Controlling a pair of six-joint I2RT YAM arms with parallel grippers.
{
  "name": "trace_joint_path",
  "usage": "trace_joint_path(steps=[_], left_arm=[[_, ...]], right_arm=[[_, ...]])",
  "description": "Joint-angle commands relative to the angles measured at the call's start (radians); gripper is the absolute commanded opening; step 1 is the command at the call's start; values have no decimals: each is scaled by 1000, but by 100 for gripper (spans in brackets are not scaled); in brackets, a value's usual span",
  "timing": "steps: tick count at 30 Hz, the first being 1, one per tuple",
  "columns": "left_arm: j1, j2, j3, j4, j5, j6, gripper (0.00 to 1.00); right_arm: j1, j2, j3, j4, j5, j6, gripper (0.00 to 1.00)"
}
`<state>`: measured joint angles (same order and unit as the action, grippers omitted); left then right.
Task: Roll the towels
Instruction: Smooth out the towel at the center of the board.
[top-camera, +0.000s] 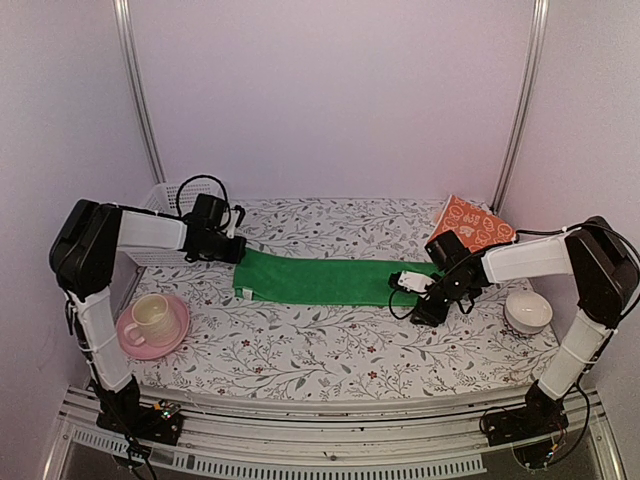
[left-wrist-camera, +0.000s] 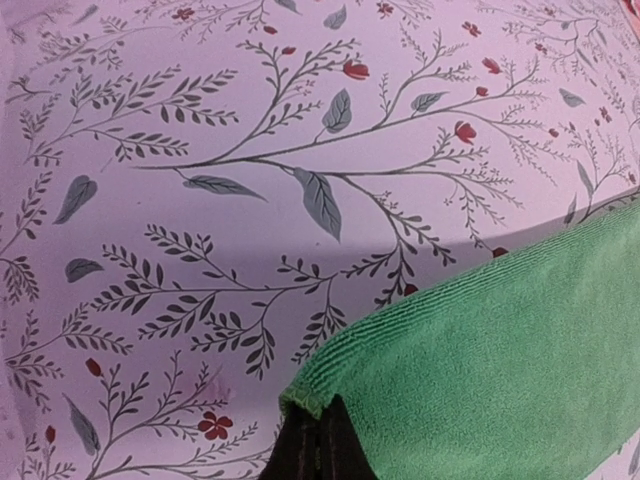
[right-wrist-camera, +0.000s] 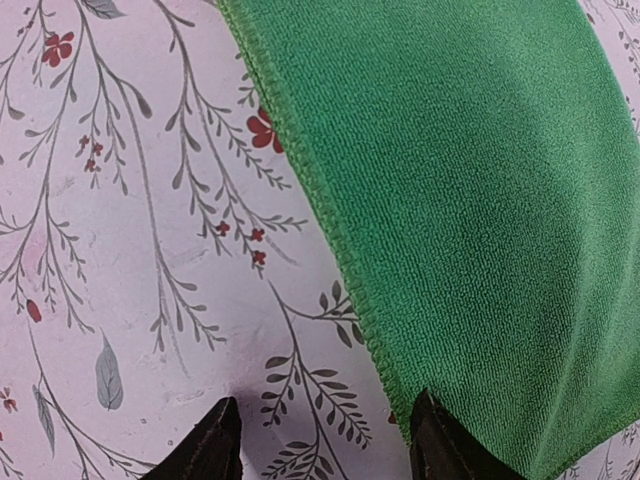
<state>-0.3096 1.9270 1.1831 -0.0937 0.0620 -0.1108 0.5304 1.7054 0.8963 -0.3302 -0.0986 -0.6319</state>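
Note:
The green towel (top-camera: 330, 280) lies flat as a long strip across the middle of the table. My left gripper (top-camera: 238, 250) is at its left end. In the left wrist view this gripper (left-wrist-camera: 320, 440) is shut, pinching a corner of the green towel (left-wrist-camera: 500, 360). My right gripper (top-camera: 400, 285) sits low at the strip's right end. In the right wrist view it (right-wrist-camera: 322, 430) is open, one fingertip over the bare cloth-covered table and the other on the hemmed edge of the green towel (right-wrist-camera: 480, 180). The orange-red patterned towel (top-camera: 472, 222) lies folded at the back right.
A cream-white cup on a pink saucer (top-camera: 152, 322) stands front left near the left arm. A white bowl (top-camera: 527, 312) sits front right under the right arm. A white basket (top-camera: 165, 195) is at the back left. The tablecloth (top-camera: 320, 350) has a floral print.

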Motion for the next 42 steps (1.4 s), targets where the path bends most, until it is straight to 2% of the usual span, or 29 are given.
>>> trace_joint_path(steps=[1,6,12,20,23,31,36,38,40,42], left_arm=[[18,30,30,7,-28,-12,4],[17,30,39,-13,-73,-10,9],[17,22,43,-44,-121,-4,48],[-41,-118,-20,-48,-129,-13,62],[-99,-164,-60,-42,-134,-13,59],[-178,-187,-170,-20,-113,-43,18],[-181,-168,-200,-24,-108,-54,7],[-181,-161,-203,-32,-100,-58,6],[-181,-157,-208,-39,-86,-64,0],[-183,-155,-212,-46,-79,-68,0]], right_arm=[[10,41,-9,-21,19,-2,58],[10,41,-7,-26,12,-3,58],[10,13,0,-42,-14,-5,59],[3,-102,23,-56,-53,1,66],[-3,-129,29,-56,-54,12,67],[-13,-128,21,-47,-44,20,67],[-13,-136,14,-43,-48,18,67],[-13,-135,12,-40,-47,18,67],[-13,-134,8,-38,-44,17,67],[-12,-135,6,-37,-41,13,67]])
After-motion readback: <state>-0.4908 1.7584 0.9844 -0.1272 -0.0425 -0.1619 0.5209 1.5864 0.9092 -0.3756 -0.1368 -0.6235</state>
